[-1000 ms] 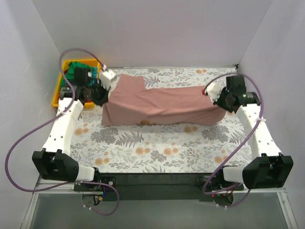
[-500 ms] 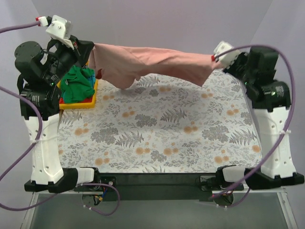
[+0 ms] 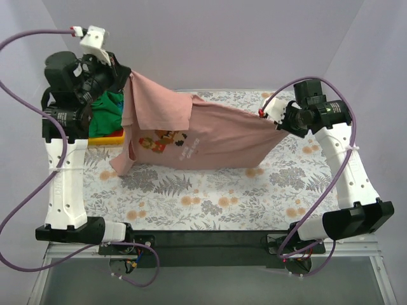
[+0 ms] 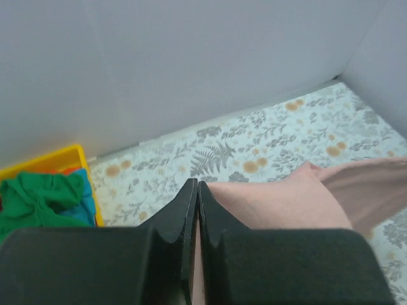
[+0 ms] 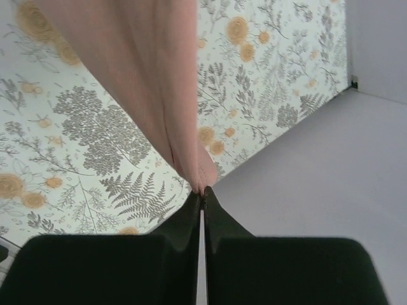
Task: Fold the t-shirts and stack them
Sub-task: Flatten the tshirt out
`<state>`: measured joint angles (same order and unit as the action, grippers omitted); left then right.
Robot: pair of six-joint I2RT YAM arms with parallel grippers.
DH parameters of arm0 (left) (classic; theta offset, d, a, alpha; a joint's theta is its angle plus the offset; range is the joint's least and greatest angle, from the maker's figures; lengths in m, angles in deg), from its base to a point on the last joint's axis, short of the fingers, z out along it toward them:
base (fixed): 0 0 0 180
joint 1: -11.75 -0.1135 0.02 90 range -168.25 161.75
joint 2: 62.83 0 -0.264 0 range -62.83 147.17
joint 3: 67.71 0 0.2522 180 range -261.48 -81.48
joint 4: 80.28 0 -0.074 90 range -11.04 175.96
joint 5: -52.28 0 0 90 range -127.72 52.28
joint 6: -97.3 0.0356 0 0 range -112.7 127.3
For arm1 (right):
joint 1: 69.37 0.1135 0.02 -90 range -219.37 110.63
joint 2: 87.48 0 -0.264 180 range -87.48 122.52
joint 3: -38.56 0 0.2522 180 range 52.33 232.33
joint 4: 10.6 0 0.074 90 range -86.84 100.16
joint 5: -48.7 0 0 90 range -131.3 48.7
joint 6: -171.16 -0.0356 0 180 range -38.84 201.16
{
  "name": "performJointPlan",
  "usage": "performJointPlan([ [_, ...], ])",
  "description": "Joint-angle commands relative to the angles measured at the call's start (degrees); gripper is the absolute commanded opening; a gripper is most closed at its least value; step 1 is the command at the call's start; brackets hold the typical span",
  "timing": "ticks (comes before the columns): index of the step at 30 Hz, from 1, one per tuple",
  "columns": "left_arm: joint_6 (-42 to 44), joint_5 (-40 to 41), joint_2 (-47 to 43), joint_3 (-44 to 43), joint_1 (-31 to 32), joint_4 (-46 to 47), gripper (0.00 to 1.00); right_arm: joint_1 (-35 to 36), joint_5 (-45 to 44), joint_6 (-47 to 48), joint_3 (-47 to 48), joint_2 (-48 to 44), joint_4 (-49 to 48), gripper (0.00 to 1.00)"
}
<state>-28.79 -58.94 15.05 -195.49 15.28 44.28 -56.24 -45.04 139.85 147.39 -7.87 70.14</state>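
Observation:
The dusty-pink t-shirt hangs stretched in the air between both grippers, its orange-brown chest print facing the top camera. Its lower edge touches the floral cover. My left gripper is raised high at the back left and shut on one end of the shirt. My right gripper sits lower at the right and is shut on the other end. A green t-shirt lies in the yellow bin, also seen in the left wrist view; a little red fabric shows beside it.
The floral table cover spreads over the table. White walls close the back and both sides. The yellow bin stands at the back left corner, right under my left arm.
Both arms came down from a high lift. The shirt dropped and turned, so the chest print now faces the camera and its hem reaches the cover. The right gripper moved lower and inward.

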Motion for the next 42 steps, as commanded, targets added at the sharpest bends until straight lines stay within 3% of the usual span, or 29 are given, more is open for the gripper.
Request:
performJointPlan([
  [1, 2.7, 6.1, -1.9, 10.0, -0.2, 0.7, 0.00, -0.1, 6.4, 4.2, -4.0, 0.0, 5.5, 0.01],
  [8, 4.1, 4.8, -1.1, 27.7, -0.2, 5.1, 0.00, 0.0, 12.3, -0.9, -16.3, 10.1, -4.0, 0.01],
  [17, 5.4, 5.7, -2.8, 36.2, -0.2, 6.2, 0.00, -0.7, 14.2, -5.7, -14.7, 18.2, -7.1, 0.01],
  [21, 5.7, 7.6, -2.4, 31.7, -1.4, 7.8, 0.00, -5.1, 11.6, -8.5, -4.1, 18.2, -6.9, 0.01],
  [26, 2.9, 7.1, -0.6, 15.1, -2.8, 10.2, 0.00, -11.4, 9.3, -13.9, 20.6, 16.5, -6.1, 0.01],
  [30, 0.5, 7.2, -2.8, 7.8, -2.8, 10.9, 0.00, -12.2, 4.8, -15.1, 28.1, 10.2, -6.9, 0.01],
  [38, 0.1, 8.4, -15.7, 8.0, -2.8, 6.3, 0.00, -12.3, -3.1, -12.4, 21.7, -9.3, -15.3, 0.01],
  [42, 0.5, 9.3, -19.2, 4.8, -2.8, 3.9, 0.00, -12.3, -5.2, -10.6, 22.3, -12.6, -17.2, 0.01],
])
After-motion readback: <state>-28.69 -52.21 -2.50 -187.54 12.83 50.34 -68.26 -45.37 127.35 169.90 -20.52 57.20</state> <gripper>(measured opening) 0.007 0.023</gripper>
